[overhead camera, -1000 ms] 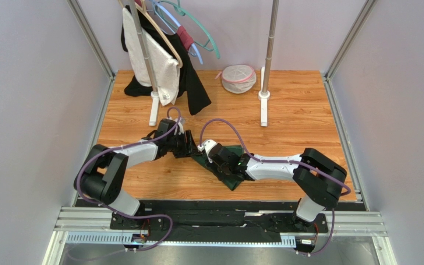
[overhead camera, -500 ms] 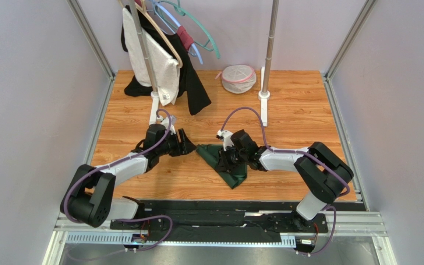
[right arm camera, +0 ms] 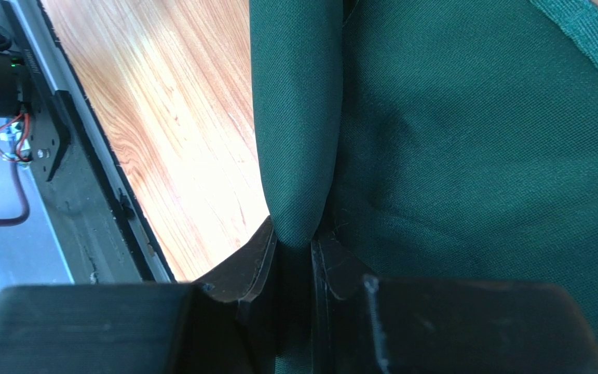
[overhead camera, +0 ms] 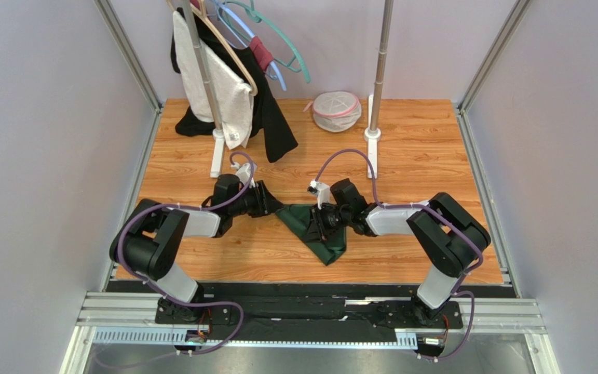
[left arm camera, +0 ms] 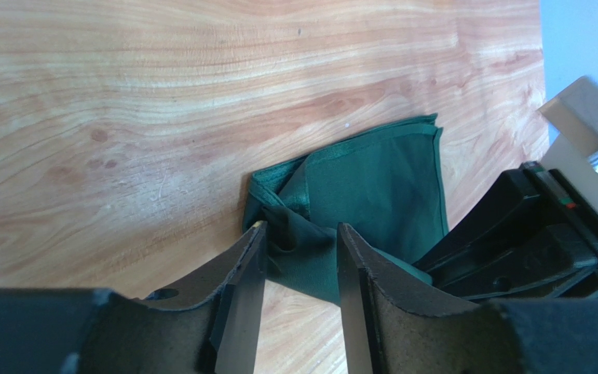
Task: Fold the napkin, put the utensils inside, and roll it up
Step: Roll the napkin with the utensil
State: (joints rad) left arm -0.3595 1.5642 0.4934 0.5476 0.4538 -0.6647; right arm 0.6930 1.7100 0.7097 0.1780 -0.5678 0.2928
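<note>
I count one dark green napkin (overhead camera: 298, 222) on one wooden surface (overhead camera: 435, 156), and two robot arms: left arm (overhead camera: 193, 222) and right arm (overhead camera: 396, 220). Behind stand two rack poles (overhead camera: 205, 78), three hung garments (overhead camera: 228, 93) and one mesh bag (overhead camera: 336, 111).

A dark green napkin (overhead camera: 314, 227), plain with a stitched hem of the same green, lies on a tabletop (overhead camera: 419, 156) of orange-brown wood grain flecked with darker knots. The left arm (overhead camera: 193, 222) and right arm (overhead camera: 394, 220) are black and white and trail purple cables (overhead camera: 349, 153). Behind them, a white towel (overhead camera: 228, 87), a black garment (overhead camera: 275, 128), a teal hanger (overhead camera: 300, 61) and a pink-rimmed white mesh bag (overhead camera: 336, 111) hang or sit against pale grey walls (overhead camera: 37, 156).
</note>
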